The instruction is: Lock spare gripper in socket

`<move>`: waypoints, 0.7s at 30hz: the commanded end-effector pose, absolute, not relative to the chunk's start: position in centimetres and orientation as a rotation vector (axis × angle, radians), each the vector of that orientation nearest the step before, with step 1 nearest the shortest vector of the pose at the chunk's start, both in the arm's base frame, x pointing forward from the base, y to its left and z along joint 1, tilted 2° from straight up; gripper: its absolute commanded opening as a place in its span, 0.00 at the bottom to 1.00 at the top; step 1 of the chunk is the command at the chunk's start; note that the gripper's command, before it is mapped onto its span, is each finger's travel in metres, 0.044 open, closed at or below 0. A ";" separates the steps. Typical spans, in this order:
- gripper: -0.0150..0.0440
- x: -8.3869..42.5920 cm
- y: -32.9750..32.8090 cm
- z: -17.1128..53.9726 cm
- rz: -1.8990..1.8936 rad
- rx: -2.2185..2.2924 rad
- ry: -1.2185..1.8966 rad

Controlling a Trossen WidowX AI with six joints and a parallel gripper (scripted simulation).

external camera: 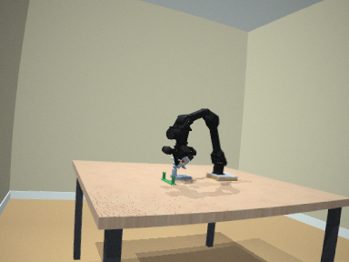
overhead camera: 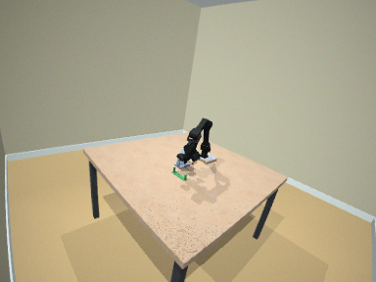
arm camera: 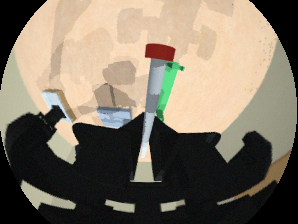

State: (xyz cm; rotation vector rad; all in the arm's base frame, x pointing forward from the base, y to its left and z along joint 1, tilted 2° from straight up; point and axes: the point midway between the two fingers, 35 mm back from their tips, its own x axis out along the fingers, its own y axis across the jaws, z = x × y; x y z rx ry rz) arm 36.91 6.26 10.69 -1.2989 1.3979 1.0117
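Lock pin (overhead camera: 192, 164) (external camera: 183, 162) (arm camera: 154, 80) is being gripped by the narrowed gripper (overhead camera: 190, 161) (external camera: 178, 163) (arm camera: 150, 121) above the tabletop (overhead camera: 147, 171) (external camera: 236, 193) (arm camera: 225, 75), partly blocking the wrist view of a green two-post stand (overhead camera: 179, 175) (external camera: 168, 181) (arm camera: 169, 86) near the blue-grey mount (overhead camera: 181, 165) (external camera: 183, 177) (arm camera: 115, 116).

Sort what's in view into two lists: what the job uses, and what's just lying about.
Job:
- red-capped pin, in the end effector
- blue-grey mount
- spare gripper: can't be told apart from the mount

Not named in the job:
- green two-post bracket, possibly a holder
- board under the arm's base
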 end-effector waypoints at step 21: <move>0.25 29.9 7.2 11.5 1.029 -1.308 1.392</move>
